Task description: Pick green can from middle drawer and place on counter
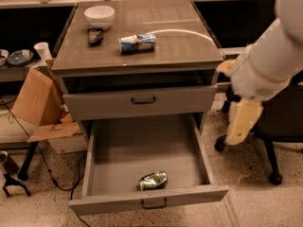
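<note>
The green can (153, 180) lies on its side, dented, near the front of the open middle drawer (137, 145), a little right of centre. The counter (180, 46) is the glossy grey-brown top of the cabinet, with a curved white streak. My gripper (240, 126), cream-coloured, hangs from the white arm (267, 60) to the right of the cabinet. It is level with the upper drawer front, outside the open drawer, well above and to the right of the can. It holds nothing that I can see.
On the counter lie a blue-and-white can (138, 43), a white bowl (99, 16) and a small dark object (95, 35). The drawer above (142, 100) is closed. A black office chair (279, 122) stands at the right, behind the arm. A cardboard box (35, 98) sits at the left.
</note>
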Available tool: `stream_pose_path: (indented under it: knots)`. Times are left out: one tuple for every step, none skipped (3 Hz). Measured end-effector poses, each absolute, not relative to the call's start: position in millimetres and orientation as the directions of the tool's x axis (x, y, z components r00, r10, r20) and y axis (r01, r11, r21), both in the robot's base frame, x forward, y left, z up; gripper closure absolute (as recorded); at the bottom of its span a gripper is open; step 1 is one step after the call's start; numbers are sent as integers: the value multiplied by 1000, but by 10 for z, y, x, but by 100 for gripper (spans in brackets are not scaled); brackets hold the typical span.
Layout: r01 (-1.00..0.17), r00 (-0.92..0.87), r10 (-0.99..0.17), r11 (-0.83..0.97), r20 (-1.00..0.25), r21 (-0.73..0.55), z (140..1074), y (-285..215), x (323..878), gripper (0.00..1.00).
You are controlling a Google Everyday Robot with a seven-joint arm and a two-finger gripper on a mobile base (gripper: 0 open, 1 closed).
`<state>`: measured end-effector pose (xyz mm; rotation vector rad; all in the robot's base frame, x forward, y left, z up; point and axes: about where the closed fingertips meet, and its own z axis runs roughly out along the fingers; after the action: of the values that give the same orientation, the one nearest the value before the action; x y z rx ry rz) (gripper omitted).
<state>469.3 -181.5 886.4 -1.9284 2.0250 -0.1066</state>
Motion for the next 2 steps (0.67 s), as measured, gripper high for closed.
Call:
stream_pose_path:
  knots:
    - [-972, -38, -948, 109, -317, -210, 8012, -1521, 4688, 0]
    - [-973, -76, -895, 162, -439, -162, 7202, -1056, 4802, 0]
